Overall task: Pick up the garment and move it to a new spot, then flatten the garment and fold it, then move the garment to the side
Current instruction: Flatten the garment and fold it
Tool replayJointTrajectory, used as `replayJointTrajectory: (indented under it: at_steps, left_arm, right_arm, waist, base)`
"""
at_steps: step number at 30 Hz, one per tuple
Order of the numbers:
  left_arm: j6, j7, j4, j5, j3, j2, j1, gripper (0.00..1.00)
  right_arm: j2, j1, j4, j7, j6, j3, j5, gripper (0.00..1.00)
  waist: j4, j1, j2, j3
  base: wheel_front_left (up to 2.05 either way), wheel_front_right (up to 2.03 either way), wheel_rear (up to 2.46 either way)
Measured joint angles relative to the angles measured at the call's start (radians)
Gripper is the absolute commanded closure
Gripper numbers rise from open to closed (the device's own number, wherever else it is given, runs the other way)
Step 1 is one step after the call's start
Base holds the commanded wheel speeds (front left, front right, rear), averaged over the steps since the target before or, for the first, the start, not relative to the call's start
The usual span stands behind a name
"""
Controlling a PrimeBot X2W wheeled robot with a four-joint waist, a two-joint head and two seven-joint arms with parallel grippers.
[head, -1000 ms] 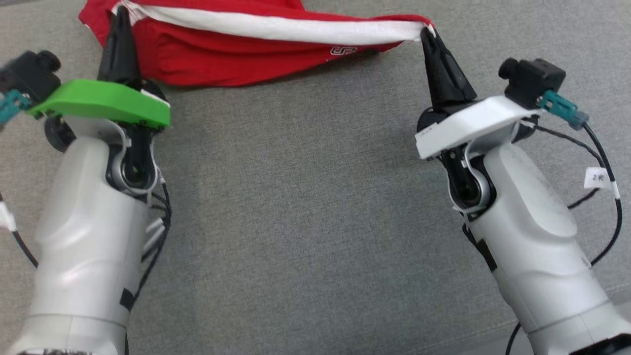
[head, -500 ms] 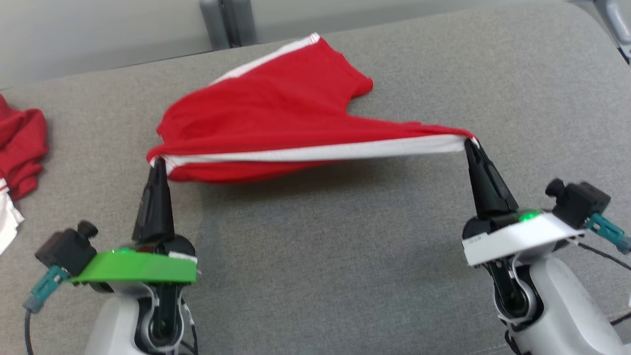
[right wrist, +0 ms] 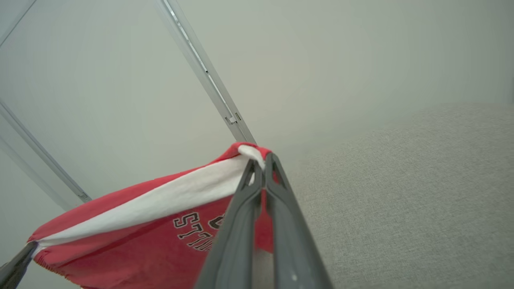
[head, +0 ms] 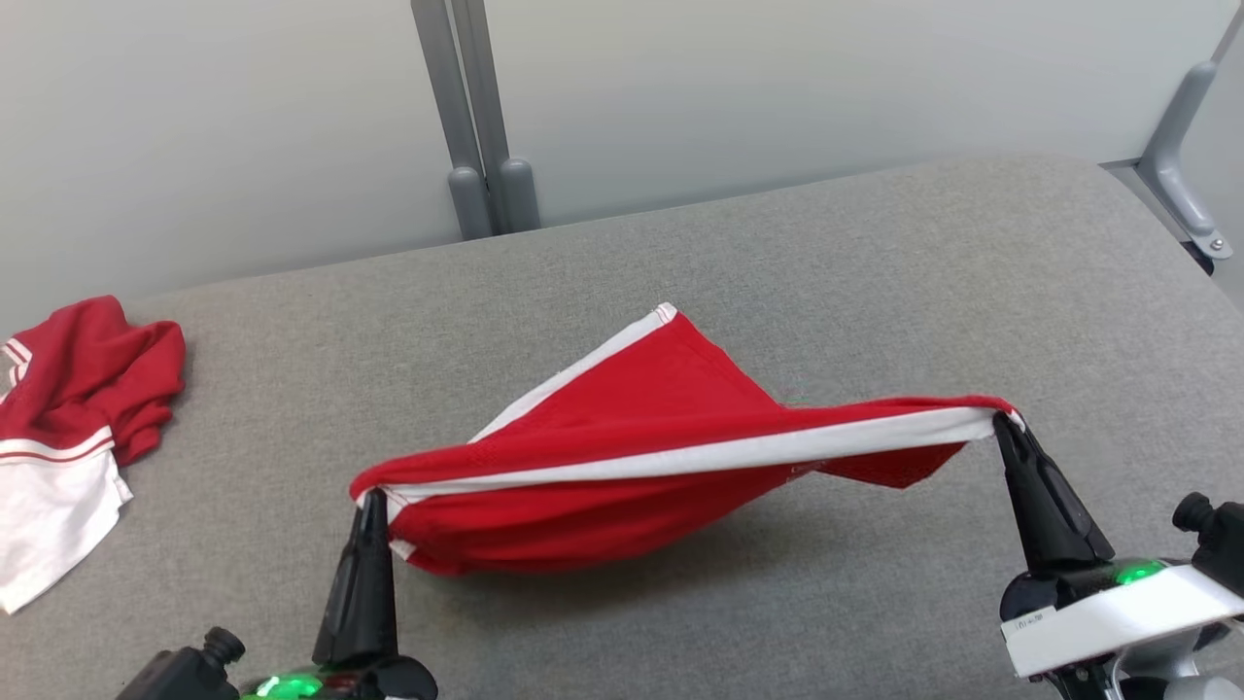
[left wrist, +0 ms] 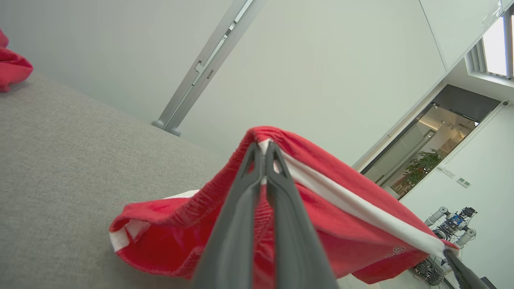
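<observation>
The left gripper [head: 372, 498] and right gripper [head: 1001, 424] each pinch 1 end of the red shorts [head: 622, 418], hanging between them over the gray cushion [head: 875, 272]. They should pull evenly and lay it down flat.

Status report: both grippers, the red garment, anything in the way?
Left gripper, right gripper: each shut on one end of red garment. Garment stretched between them over grey surface. Other garment far left, apart.

Head camera looks down; close wrist cameras share the garment [head: 632, 418].
</observation>
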Motion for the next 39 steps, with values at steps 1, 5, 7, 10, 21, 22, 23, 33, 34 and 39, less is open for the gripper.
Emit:
replayJointTrajectory:
  at_steps: [1,5,7,10,21,22,23,33,34,39]
  left_arm:
    - [0.006,0.005,-0.005,-0.004,-0.004,-0.001,0.012,1.00]
    - [0.023,0.026,0.013,-0.020,-0.022,-0.007,0.031,1.00]
    - [0.041,0.036,0.040,-0.036,-0.027,-0.012,0.030,1.00]
    - [0.067,0.043,0.094,-0.036,-0.035,-0.015,0.015,1.00]
    - [0.101,0.038,0.352,-0.096,-0.071,-0.032,-0.227,1.00]
    - [0.101,0.037,0.372,-0.103,-0.076,-0.032,-0.249,1.00]
    - [0.104,0.033,0.401,-0.108,-0.082,-0.033,-0.273,1.00]
    - [0.100,-0.002,0.560,-0.187,-0.166,-0.035,-0.407,1.00]
    - [0.100,-0.006,0.565,-0.192,-0.176,-0.035,-0.413,1.00]
    - [0.099,-0.019,0.558,-0.212,-0.215,-0.035,-0.437,1.00]
  right_arm:
    - [0.004,0.009,-0.004,0.013,0.000,-0.007,-0.007,1.00]
    - [0.025,0.011,0.009,0.048,0.000,-0.025,-0.027,1.00]
    - [0.029,-0.009,0.041,0.058,0.000,-0.028,-0.032,1.00]
    - [0.028,-0.064,0.115,0.069,0.000,-0.021,-0.034,1.00]
    - [-0.029,-0.395,0.456,0.080,0.000,0.079,-0.057,1.00]
    - [-0.031,-0.425,0.486,0.080,0.000,0.091,-0.058,1.00]
    - [-0.034,-0.464,0.526,0.079,0.000,0.107,-0.058,1.00]
    - [-0.059,-0.728,0.870,0.039,-0.001,0.264,-0.051,1.00]
    - [-0.060,-0.748,0.897,0.032,-0.001,0.279,-0.047,1.00]
    - [-0.060,-0.828,1.018,-0.001,-0.001,0.330,-0.030,1.00]
  waist:
    - [0.004,0.0000,0.0000,-0.002]
    - [0.026,0.0000,0.0000,-0.001]
    - [0.041,0.0000,0.0000,0.008]
    - [0.063,0.0000,0.0000,0.031]
    - [0.148,0.0000,0.0000,0.136]
    - [0.153,0.0001,0.0000,0.145]
    - [0.160,0.0001,0.0000,0.157]
    - [0.229,0.0001,0.0000,0.244]
    - [0.237,0.0001,0.0000,0.249]
    - [0.271,0.0001,0.0000,0.265]
  base:
    - [0.00,0.00,0.00]
    - [0.00,0.00,0.00]
    - [0.00,0.00,0.00]
    - [0.00,0.00,0.00]
    - [0.00,0.00,0.00]
    - [0.00,0.00,0.00]
    - [0.00,0.00,0.00]
    - [0.00,0.00,0.00]
    - [0.00,0.00,0.00]
    - [0.00,0.00,0.00]
